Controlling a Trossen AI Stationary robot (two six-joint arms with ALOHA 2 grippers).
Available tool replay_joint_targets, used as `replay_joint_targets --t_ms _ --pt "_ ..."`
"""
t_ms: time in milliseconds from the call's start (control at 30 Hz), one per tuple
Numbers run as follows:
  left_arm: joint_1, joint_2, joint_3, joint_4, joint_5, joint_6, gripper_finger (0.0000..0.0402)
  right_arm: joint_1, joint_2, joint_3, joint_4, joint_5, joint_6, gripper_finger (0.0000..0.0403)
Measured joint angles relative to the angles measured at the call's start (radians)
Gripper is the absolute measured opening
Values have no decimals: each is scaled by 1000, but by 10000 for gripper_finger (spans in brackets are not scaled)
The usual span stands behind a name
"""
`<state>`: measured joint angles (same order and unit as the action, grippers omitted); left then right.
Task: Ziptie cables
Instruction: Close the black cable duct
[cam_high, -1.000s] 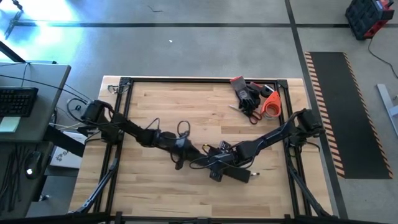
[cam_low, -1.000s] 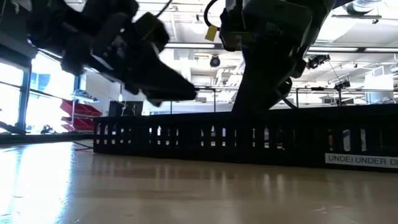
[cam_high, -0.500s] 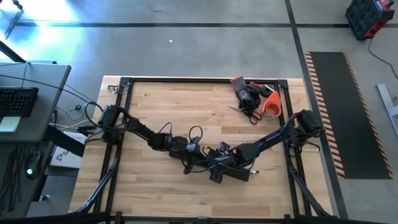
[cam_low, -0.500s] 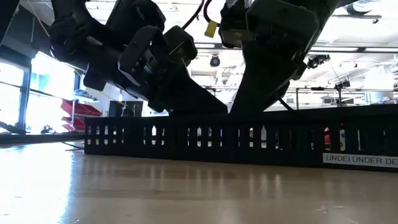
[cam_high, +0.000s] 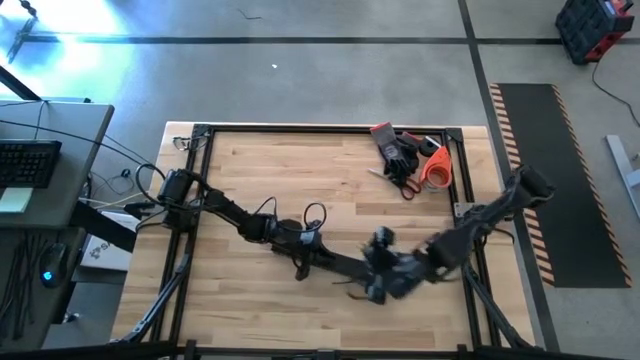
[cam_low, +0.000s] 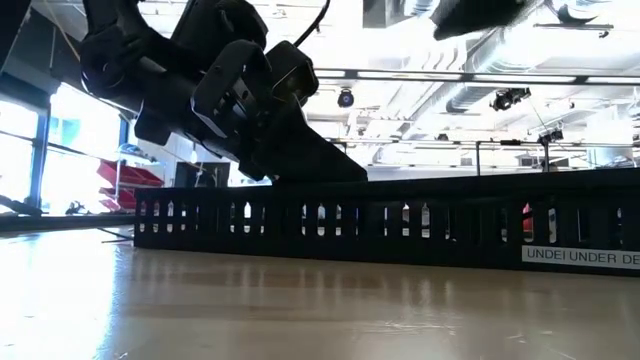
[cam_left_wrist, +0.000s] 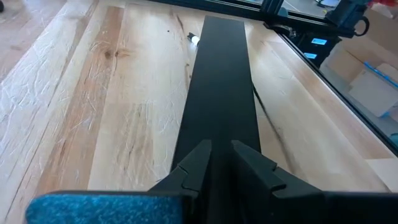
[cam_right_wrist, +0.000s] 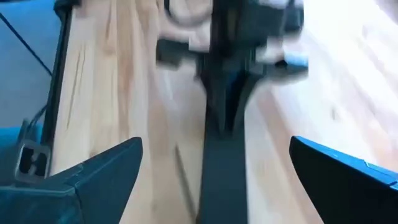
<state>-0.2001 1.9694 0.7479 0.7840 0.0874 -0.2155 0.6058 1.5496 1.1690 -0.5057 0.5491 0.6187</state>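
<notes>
Left gripper (cam_left_wrist: 216, 163) pinches the black channel (cam_left_wrist: 221, 93); right gripper (cam_right_wrist: 214, 180) gapes wide, holding nothing.
From my left wrist view I spot one thin dark cable (cam_left_wrist: 268, 119) on the table (cam_left_wrist: 93, 93) beside the channel; the low view hides it.

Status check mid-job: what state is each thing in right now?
Left pincer: closed, down on the black channel.
Right pincer: wide open, empty.
Black channel: lying flat.
Cables: loose beside the channel, not yet tied.
</notes>
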Motion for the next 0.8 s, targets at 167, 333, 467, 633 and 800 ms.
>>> replay_joint_targets --t_ms 167,333,467,633,800 --pt "-2 0 0 1 -1 0 44 80 -12 -107 -66 20 287 396" --pt "-5 1 -2 8 -3 1 44 86 39 -238 77 -10 341 396" --pt "-6 2 -2 13 -3 0 44 70 93 -309 222 -51 316 396" --pt "-9 2 -2 27 -4 0 44 54 151 -328 255 -111 289 384" --pt "-14 3 -7 127 101 -62 44 49 179 -328 269 -132 261 338"
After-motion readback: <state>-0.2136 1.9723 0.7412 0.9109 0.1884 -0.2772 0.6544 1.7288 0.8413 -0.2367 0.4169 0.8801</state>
